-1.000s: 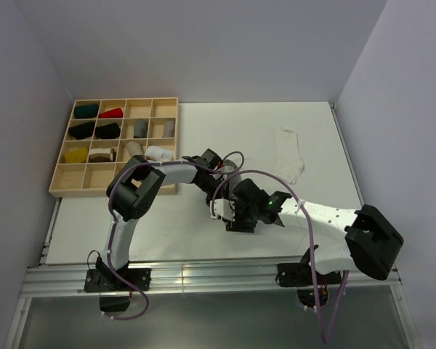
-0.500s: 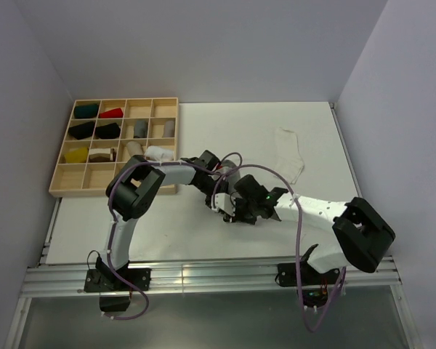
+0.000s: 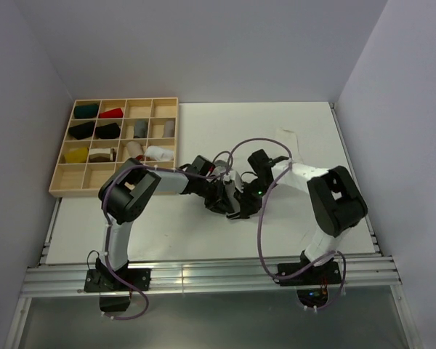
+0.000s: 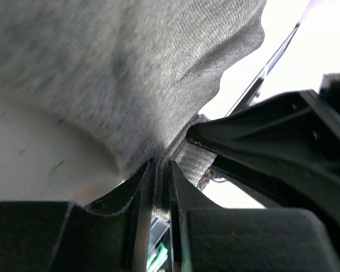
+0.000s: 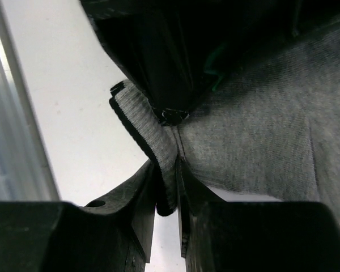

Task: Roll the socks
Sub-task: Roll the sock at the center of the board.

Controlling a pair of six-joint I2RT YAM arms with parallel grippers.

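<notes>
Because the knit looks soft, light and floppy, a pinch at a fold or cuff suits it. At the overhead view's centre, the left claw (image 4: 160,187), narrowed to a slit, clamps the grey sock (image 4: 102,68), and the right claw (image 5: 167,187) clamps its ribbed cuff. Farther, upper right, the white sock (image 3: 285,135) lies on the bench (image 3: 167,225).

White arms (image 3: 171,178), purple cables (image 3: 259,229), black tools (image 4: 160,187) (image 5: 169,190)
</notes>
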